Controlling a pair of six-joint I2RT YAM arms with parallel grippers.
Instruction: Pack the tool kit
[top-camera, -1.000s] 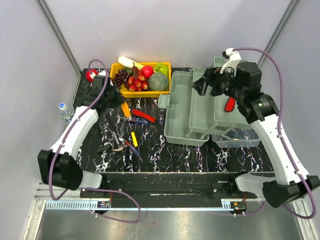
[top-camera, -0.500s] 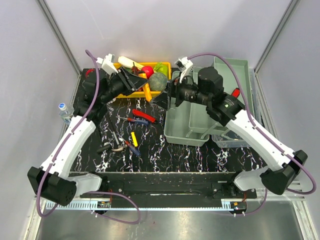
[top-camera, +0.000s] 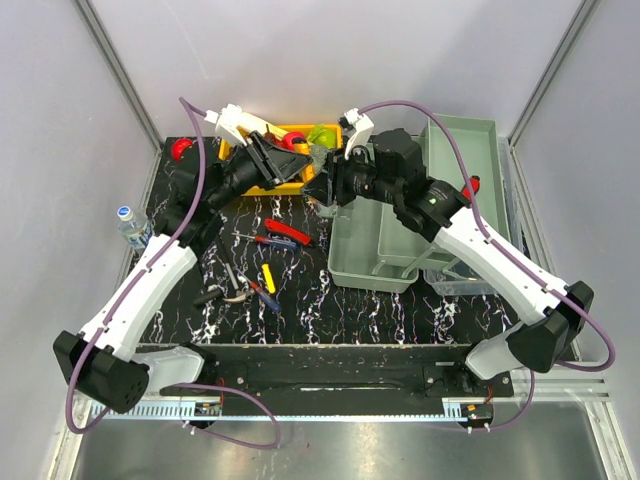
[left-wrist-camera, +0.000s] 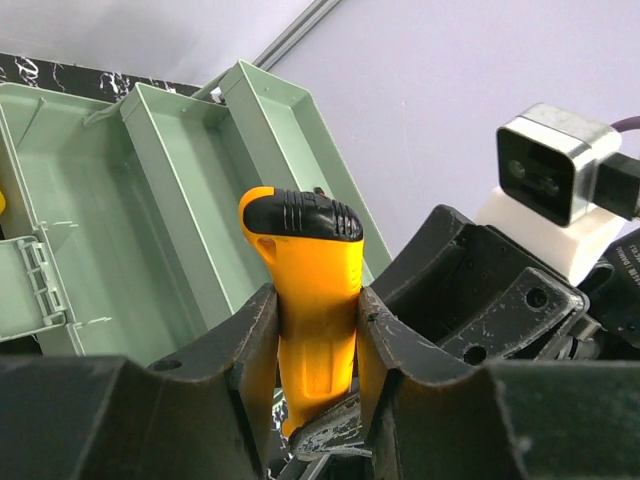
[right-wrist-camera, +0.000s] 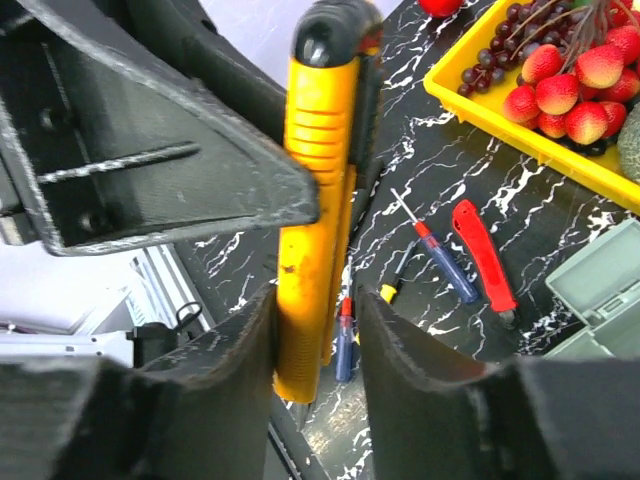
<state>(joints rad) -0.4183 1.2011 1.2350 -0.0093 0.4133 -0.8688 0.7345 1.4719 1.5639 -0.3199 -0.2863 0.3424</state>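
A yellow utility knife (left-wrist-camera: 305, 300) with a black cap is held in the air between my two arms, above the table's back middle. My left gripper (left-wrist-camera: 317, 295) is shut on its body. My right gripper (right-wrist-camera: 317, 298) faces it from the other side, and its fingers close on the knife's (right-wrist-camera: 315, 200) lower end. The grey-green toolbox (top-camera: 380, 230) lies open at the right with its attached trays folded out to the right. A red knife (top-camera: 287, 232), screwdrivers (top-camera: 265, 240), a small yellow tool (top-camera: 268, 278) and pliers (top-camera: 235, 290) lie on the black marbled table.
A yellow tray of fruit (right-wrist-camera: 520, 140) stands at the back, right under the two grippers. A water bottle (top-camera: 130, 225) stands at the left edge and a red object (top-camera: 181, 150) at the back left corner. A clear bin (top-camera: 470, 280) sits by the toolbox's front right.
Both arms swung toward the back middle. My left gripper lifted the yellow knife off the table. My right gripper left the toolbox, reached the knife and closed round it.
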